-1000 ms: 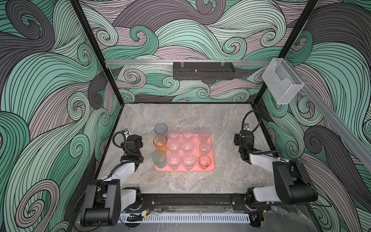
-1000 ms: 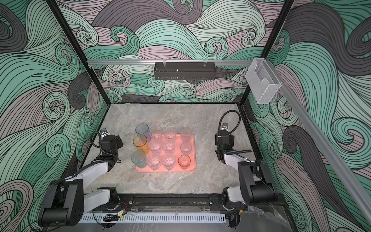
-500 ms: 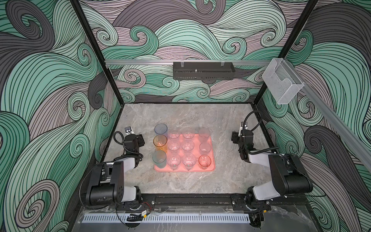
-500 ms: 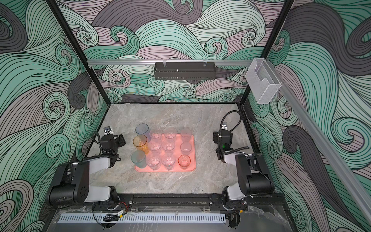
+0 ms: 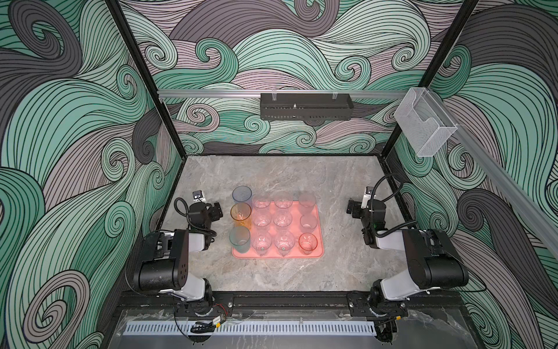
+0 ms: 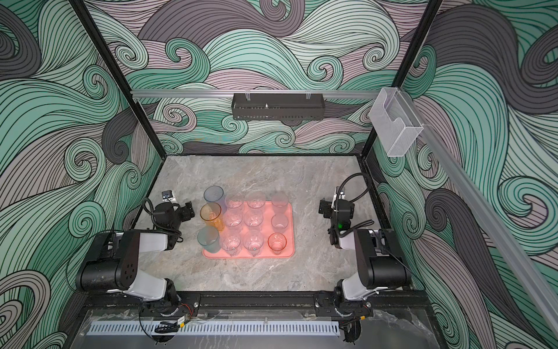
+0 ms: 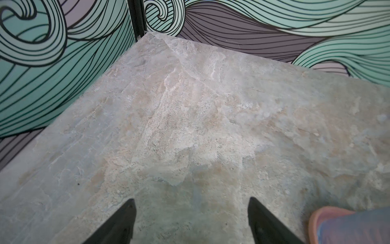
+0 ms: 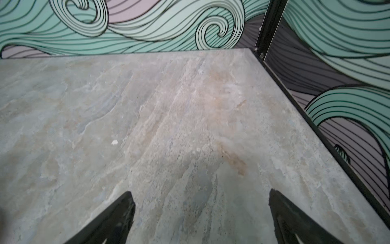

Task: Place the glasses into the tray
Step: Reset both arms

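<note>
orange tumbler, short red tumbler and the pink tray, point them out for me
orange tumbler (image 5: 241,217), in a top view, middle of its body
short red tumbler (image 5: 308,242), in a top view, inside its mouth
salmon-pink tray (image 5: 297,254), in a top view, bare near rim

No readable text, label, brand, number or sign anywhere.

One salmon-pink tray (image 5: 277,256). Twelve glasses: along the tray's left edge, one blue-grey tumbler (image 5: 242,196), one orange tumbler (image 5: 241,215) and one teal tumbler (image 5: 239,240); six clear goblets (image 5: 283,218) over its middle; two clear tumblers (image 5: 308,223) and one red tumbler (image 5: 308,242) along its right edge.
</note>
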You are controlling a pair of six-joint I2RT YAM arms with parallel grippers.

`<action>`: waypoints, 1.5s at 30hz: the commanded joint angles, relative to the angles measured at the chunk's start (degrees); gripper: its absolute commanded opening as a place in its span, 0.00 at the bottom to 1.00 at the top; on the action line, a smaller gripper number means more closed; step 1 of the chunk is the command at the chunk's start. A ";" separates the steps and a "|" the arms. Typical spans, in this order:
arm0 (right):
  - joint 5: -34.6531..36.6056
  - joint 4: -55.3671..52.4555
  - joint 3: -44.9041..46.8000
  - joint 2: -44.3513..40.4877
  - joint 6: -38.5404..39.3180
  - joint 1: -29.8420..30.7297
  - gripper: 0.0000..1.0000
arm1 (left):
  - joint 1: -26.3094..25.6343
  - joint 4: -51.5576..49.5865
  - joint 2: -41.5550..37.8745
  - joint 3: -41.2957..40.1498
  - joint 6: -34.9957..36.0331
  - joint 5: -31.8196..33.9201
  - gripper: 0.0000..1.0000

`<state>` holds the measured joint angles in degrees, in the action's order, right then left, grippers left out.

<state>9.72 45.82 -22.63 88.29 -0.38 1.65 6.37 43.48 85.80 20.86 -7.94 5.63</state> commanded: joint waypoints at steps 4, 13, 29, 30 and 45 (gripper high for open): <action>-1.91 4.46 0.33 -0.17 0.14 0.01 1.00 | 0.64 1.76 0.37 1.27 0.53 -0.83 0.99; -1.94 4.50 0.48 -0.22 0.16 -0.05 1.00 | 1.08 1.85 0.58 1.27 0.41 -1.58 0.99; -1.87 4.58 0.57 -0.31 0.29 0.05 1.00 | 0.33 -3.48 1.44 4.96 3.79 -7.14 0.99; -1.85 4.56 0.57 -0.33 0.38 0.11 1.00 | 0.07 -5.18 1.61 5.96 5.37 -9.90 0.99; -1.81 4.55 0.48 -0.22 0.30 0.12 1.00 | -0.56 -5.96 1.79 6.47 5.92 -9.32 0.99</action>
<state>8.51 49.08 -22.46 88.40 -0.36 1.65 6.22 38.13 87.20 26.17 -2.92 -2.74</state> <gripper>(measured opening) 0.996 0.986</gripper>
